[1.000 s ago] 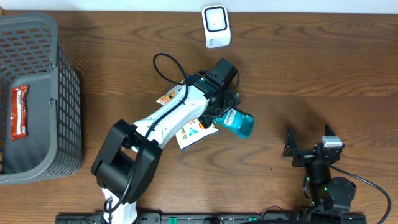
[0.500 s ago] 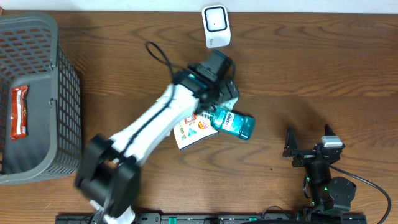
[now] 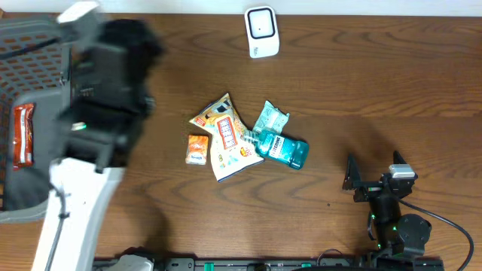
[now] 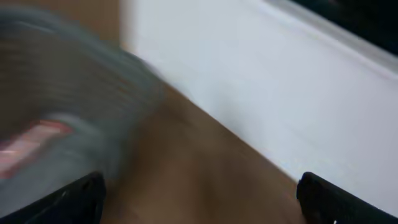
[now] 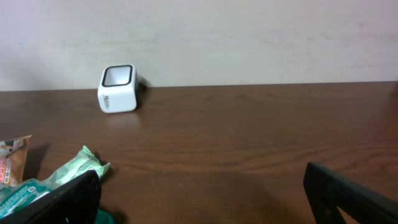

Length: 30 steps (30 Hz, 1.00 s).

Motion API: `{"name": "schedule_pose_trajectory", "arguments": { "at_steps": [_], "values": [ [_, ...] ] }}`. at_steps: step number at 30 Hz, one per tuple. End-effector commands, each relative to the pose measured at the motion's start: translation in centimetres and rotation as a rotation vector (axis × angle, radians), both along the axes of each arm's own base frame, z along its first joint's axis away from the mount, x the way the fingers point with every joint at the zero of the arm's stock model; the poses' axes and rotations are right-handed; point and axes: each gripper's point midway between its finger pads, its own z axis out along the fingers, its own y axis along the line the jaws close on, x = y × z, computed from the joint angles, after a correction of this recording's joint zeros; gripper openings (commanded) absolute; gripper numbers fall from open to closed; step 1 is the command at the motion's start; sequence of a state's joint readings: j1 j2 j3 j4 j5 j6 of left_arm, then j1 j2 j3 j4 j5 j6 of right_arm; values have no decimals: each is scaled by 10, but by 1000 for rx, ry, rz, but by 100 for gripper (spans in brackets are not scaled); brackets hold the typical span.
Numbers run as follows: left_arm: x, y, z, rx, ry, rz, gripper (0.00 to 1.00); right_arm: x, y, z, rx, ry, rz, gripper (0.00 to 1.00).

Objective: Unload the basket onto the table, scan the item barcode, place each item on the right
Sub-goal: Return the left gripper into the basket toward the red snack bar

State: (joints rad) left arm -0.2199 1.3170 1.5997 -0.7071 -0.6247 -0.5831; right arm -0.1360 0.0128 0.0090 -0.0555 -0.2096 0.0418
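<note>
Left gripper (image 4: pixel 199 186) blurred over the grey mesh basket (image 3: pixel 45 53) at 9 o'clock, fingers spread wide, empty. Clustered at centre: small orange packet (image 3: pixel 196 149), crinkly snack bag (image 3: pixel 226 139), green pouch (image 3: pixel 269 118), teal plastic mouthwash bottle (image 3: pixel 288 150). Boxy white scanner (image 3: pixel 262 31) at 12 o'clock. Right gripper (image 5: pixel 200 180) at 4 o'clock, spread wide, empty.

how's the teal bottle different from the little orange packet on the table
The teal bottle is clearly bigger than the orange packet. The bottle is a rounded container lying on its side, while the packet is a flat pouch. The bottle lies up against the right edge of the snack bag; the packet lies off the bag's left side. Both rest on the table and neither is held.
</note>
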Motion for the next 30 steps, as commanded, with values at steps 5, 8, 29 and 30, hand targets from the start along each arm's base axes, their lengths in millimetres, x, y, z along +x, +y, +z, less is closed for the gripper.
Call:
{"name": "schedule_pose_trajectory", "arguments": {
  "at_steps": [5,8,29,30],
  "values": [
    [-63,150,-18,-8,40,565,98,0,1,-1,10,-1,3,99],
    [-84,190,-44,-64,107,683,98,0,1,0,10,-1,3,99],
    [-51,298,-255,-228,711,362,100,0,1,-1,10,-1,3,99],
    [-47,299,-259,-215,721,330,99,0,1,-1,10,-1,3,99]
  ]
}}
